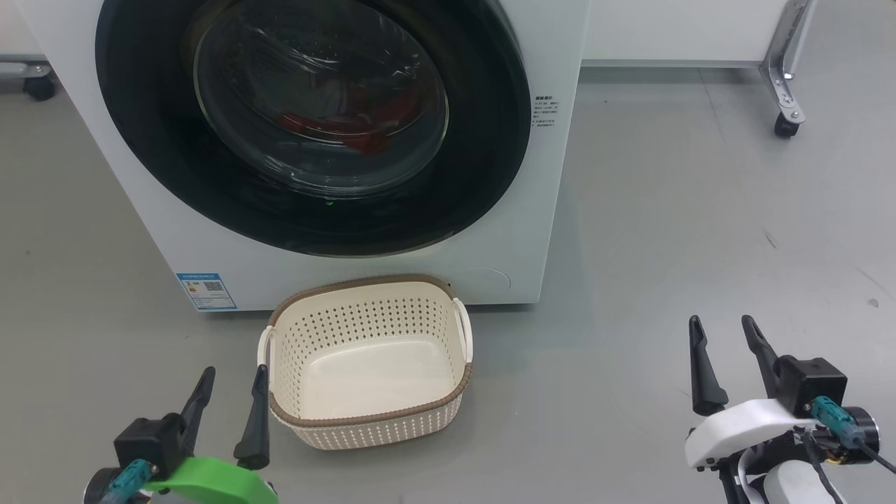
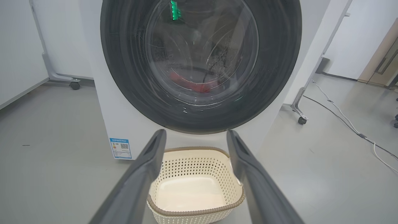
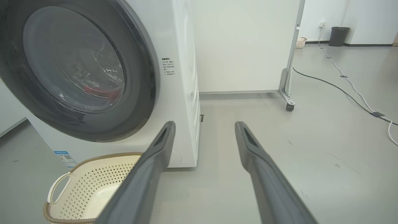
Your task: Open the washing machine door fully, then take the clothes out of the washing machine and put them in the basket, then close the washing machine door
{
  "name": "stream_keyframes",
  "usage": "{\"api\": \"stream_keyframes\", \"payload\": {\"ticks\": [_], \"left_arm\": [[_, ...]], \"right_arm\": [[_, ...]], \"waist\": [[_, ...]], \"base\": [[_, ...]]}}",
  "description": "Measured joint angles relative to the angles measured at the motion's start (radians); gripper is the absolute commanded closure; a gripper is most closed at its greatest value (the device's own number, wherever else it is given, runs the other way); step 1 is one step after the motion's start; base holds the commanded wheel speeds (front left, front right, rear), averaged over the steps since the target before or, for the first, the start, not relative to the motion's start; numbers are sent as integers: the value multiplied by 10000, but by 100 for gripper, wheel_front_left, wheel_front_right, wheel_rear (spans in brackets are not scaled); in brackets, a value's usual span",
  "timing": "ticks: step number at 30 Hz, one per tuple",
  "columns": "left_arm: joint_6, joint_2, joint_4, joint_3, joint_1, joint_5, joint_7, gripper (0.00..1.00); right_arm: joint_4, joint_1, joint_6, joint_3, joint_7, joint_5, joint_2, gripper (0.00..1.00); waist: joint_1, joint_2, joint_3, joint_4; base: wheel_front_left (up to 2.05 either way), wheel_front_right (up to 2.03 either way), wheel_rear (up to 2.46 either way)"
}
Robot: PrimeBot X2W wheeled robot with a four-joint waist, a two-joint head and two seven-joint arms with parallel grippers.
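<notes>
The white washing machine [image 1: 532, 231] stands in front of me with its round black-rimmed door [image 1: 161, 140] shut flat against it. Red clothes [image 1: 350, 133] show through the glass bowl, low in the drum; the left wrist view shows them too [image 2: 199, 85]. On the floor just before the machine sits the cream basket [image 1: 427, 308], with nothing in it. My left gripper [image 1: 234, 381] is open at the basket's left side, fingers pointing toward the door [image 2: 124, 77]. Far off to the right over bare floor, my right gripper [image 1: 721, 329] is open, holding nothing.
A white panel on a castor foot [image 1: 785, 122] stands behind the machine at the right. In the right wrist view, cables [image 3: 348, 84] run across the grey floor there, and a dark bin [image 3: 339, 35] stands far back. Another castor [image 1: 38, 85] sits at the left.
</notes>
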Motion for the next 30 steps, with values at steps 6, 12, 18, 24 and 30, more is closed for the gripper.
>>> {"api": "stream_keyframes", "payload": {"ticks": [6, 12, 18, 24, 30], "left_arm": [[81, 35, 52, -163, -5, 585, -194, 0], [132, 42, 132, -255, -10, 1001, -372, 0], [176, 31, 247, -236, -22, 997, -372, 0], [180, 33, 330, -240, -58, 999, -372, 0], [182, 33, 353, -238, -137, 999, -372, 0]], "right_arm": [[-29, 0, -82, 29, -209, -591, 8, 0], [-69, 3, -146, -25, -307, -945, 123, 0], [-27, 54, -144, -98, -307, -932, 261, 0], [54, 187, -142, -155, -307, -932, 288, 0], [127, 191, -111, -186, -307, -934, 295, 0]], "waist": [[0, 0, 15, 13], [0, 0, 26, 22], [0, 0, 40, 28], [0, 0, 45, 45], [0, 0, 55, 53]], "base": [[0, 0, 0], [0, 0, 0], [0, 0, 0], [0, 0, 0], [0, 0, 0]]}}
